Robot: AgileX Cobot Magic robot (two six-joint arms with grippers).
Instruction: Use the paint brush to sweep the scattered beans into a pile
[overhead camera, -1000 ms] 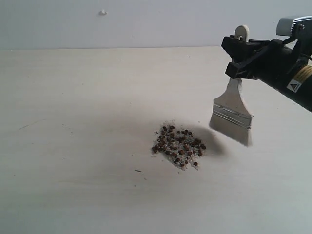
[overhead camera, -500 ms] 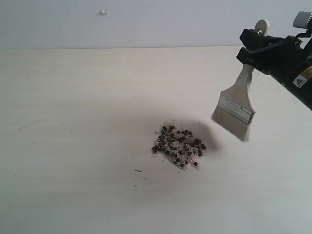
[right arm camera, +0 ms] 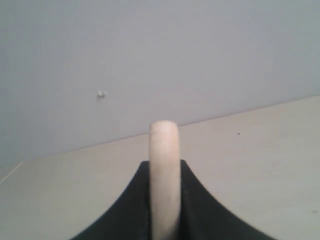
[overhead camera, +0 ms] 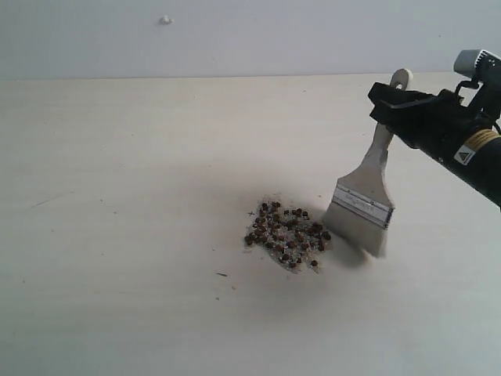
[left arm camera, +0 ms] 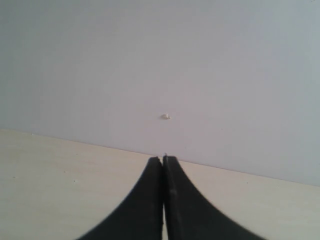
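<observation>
Beans [overhead camera: 286, 236], dark reddish-brown, mixed with finer whitish grains. Gathered in one loose patch near the middle of the table [overhead camera: 117, 204]; a few strays and pale dust at the edges, one dark fleck [overhead camera: 222, 274] a little apart on the near side. Pile largely formed, by the look of it; tidying of the edges probably the step in hand.

Paint brush [overhead camera: 362, 200], wide and flat. Tilted, bristles [overhead camera: 358, 233] down and just beside the right edge of the patch, at or barely above the table; contact not resolvable. Silver ferrule [overhead camera: 360, 205] above them, pale handle [overhead camera: 383, 149] slanting up and away from the pile.

Right gripper [overhead camera: 394, 100], black. Fingers [overhead camera: 381, 112] pinching the handle high up, close to its rounded end, the end poking out beyond them; same pinch plain in the right wrist view.

Left gripper [left arm camera: 163, 162]. Fingers [left arm camera: 145, 205] pressed together on nothing, pointed at the wall [left arm camera: 150, 60]; absent from the exterior view.

Risks, as judged:
- Scatter. Too fast or too deep a stroke from this side, likely to flick round beans out across the table rather than nudge them inward.
- Splay. Heavy downward pressure, likely to fan the bristles and pass over the fine grains.
- Twist. Pinch far from the ferrule, hence long leverage; possible turning of the brush between the fingers under drag at the bristles.
- Overshoot. A sweep right through the patch, likely to spread it out on the far side.
</observation>
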